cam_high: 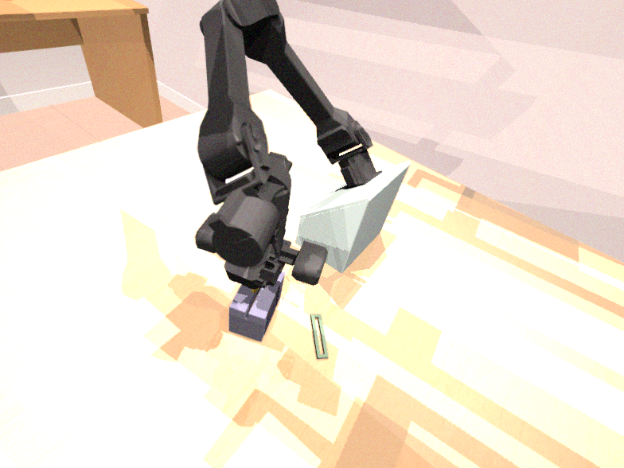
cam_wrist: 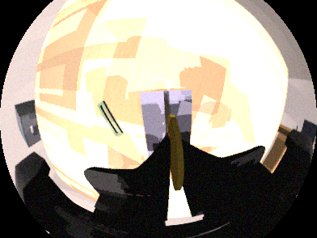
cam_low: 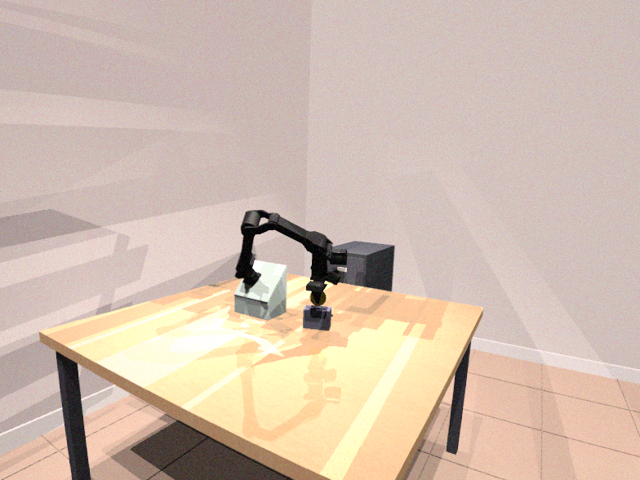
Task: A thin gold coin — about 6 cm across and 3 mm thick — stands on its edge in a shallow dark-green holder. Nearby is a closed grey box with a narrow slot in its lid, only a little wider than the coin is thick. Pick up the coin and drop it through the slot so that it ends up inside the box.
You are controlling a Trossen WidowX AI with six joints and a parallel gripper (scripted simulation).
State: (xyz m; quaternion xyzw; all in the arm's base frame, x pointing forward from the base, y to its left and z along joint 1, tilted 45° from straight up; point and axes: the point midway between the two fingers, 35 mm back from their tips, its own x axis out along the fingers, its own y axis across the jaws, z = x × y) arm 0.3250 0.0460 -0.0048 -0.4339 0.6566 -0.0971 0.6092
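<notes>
No lettering or brand mark can be read on any surface. The dark six-joint arm (cam_low: 282, 227) arches up from its pale wedge-shaped base (cam_low: 262, 295) near the table's far edge, then bends straight down, its black parallel-jaw gripper (cam_low: 315, 291) clamped on the thin gold coin (cam_wrist: 176, 150), held on edge just above the slot of the small grey box (cam_high: 254, 311). The slim dark-green holder (cam_high: 318, 336) lies flat just beside the box, toward the light wooden tabletop's (cam_low: 362, 393) middle.
</notes>
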